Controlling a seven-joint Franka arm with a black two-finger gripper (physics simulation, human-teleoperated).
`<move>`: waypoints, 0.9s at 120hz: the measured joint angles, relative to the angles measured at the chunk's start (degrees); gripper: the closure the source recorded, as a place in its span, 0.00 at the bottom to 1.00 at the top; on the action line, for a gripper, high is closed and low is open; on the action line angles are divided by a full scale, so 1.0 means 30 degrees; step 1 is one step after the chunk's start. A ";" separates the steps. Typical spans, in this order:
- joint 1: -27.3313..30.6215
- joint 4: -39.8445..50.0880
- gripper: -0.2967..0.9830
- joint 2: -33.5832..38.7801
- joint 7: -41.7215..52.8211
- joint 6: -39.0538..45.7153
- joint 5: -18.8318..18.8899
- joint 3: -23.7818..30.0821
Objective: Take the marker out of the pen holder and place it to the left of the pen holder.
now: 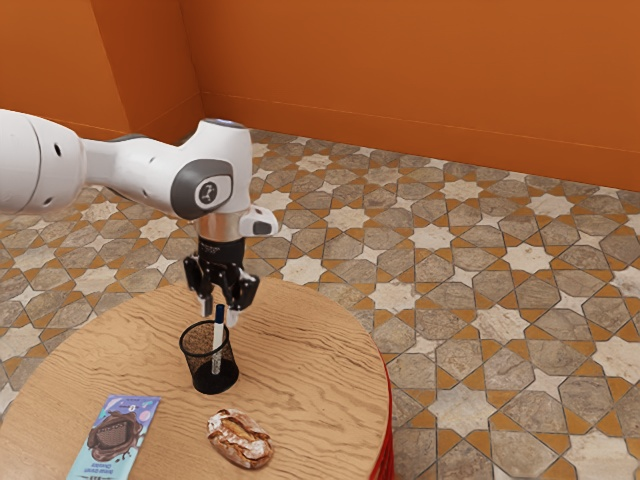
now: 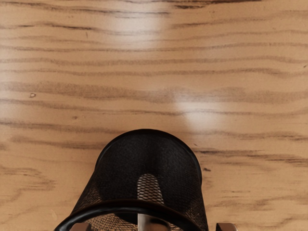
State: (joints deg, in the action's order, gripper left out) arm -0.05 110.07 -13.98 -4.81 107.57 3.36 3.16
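Observation:
My gripper [image 1: 220, 311] points down over the black mesh pen holder [image 1: 210, 375], its two fingers apart on either side of the marker's dark upper end. The marker [image 1: 218, 338], white below its dark cap, stands upright inside the holder and sticks out above the rim. In the wrist view the pen holder [image 2: 148, 144] is at the lower edge, with part of the marker [image 2: 146, 222] inside it. Tips of the open gripper [image 2: 153, 227] flank the marker there, wide apart; contact with it is not visible.
On the round wooden table [image 1: 310, 330], a bread loaf [image 1: 240, 438] lies near the holder, toward the exterior view's lower edge. A chocolate package [image 1: 115, 438] lies toward that view's lower left. The table's curved edge runs beyond the holder and down the exterior view's right.

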 joint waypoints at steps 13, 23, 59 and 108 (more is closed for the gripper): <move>0.0015 -0.0003 0.68 0.0012 0.0021 -0.0009 0.0022 0.0000; 0.0015 -0.0002 0.74 0.0136 0.0037 -0.0030 0.0047 0.0000; 0.0074 -0.1842 0.82 0.2246 -0.0007 -0.2703 0.0158 -0.0691; 0.0129 -1.2507 0.85 -0.7122 -0.0019 -1.4020 0.2333 -0.5495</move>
State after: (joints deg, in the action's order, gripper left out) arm 0.33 72.55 -35.34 -4.86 65.51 10.36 -13.32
